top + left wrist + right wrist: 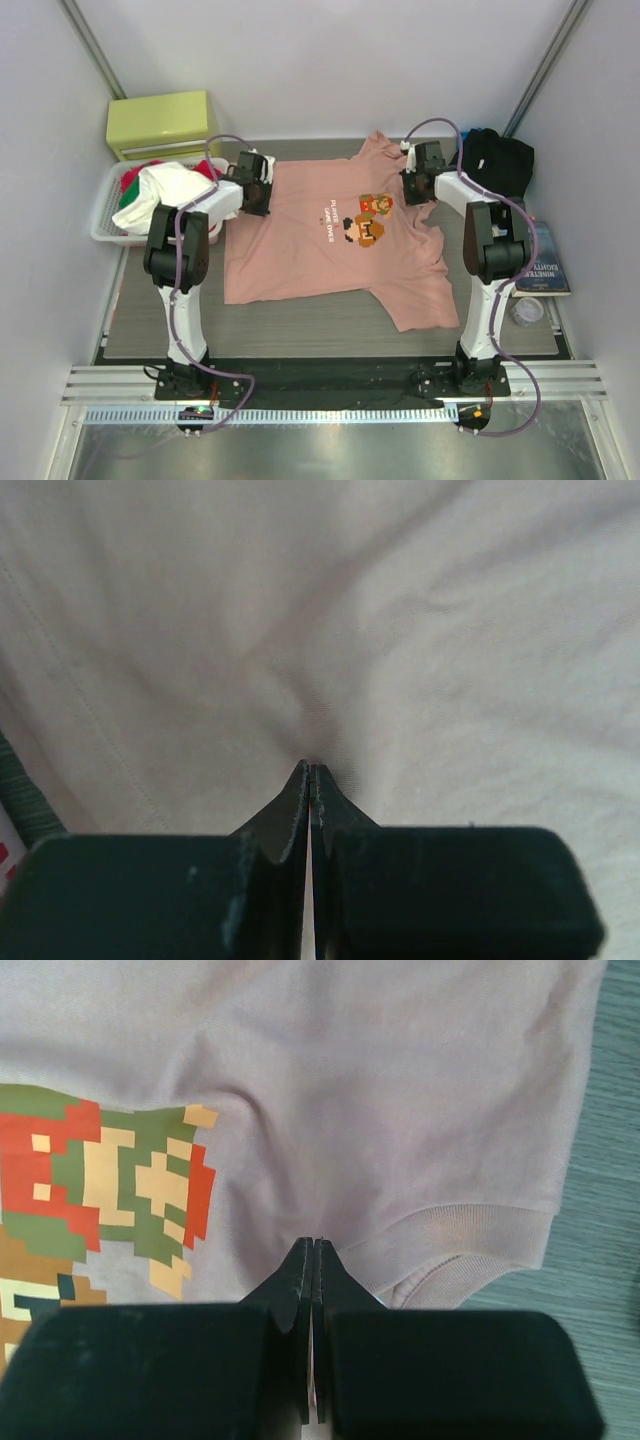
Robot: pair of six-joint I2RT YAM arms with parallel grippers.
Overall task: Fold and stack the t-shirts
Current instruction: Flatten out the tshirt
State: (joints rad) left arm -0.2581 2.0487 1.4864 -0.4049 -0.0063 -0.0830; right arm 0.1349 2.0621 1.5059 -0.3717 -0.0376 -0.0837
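Note:
A salmon-pink t-shirt (300, 250) lies spread flat on the table, collar to the right, with the pixel-character print (368, 218) near the collar. My left gripper (263, 200) is at the shirt's far-left edge, shut on a pinch of pink cloth (400, 630); creases run into its tips (311, 768). At the far right, my right gripper (412, 192) is shut on the pink cloth (400, 1080) just beside the ribbed collar (470, 1235), and its tips (313, 1243) meet there. A black t-shirt (498, 160) lies bunched at the back right.
A white basket (105, 225) with white, red and green clothes stands at the left. Behind it sits a yellow-green box (163, 122). A book (545, 262) and a small clear cup (526, 310) lie along the right edge.

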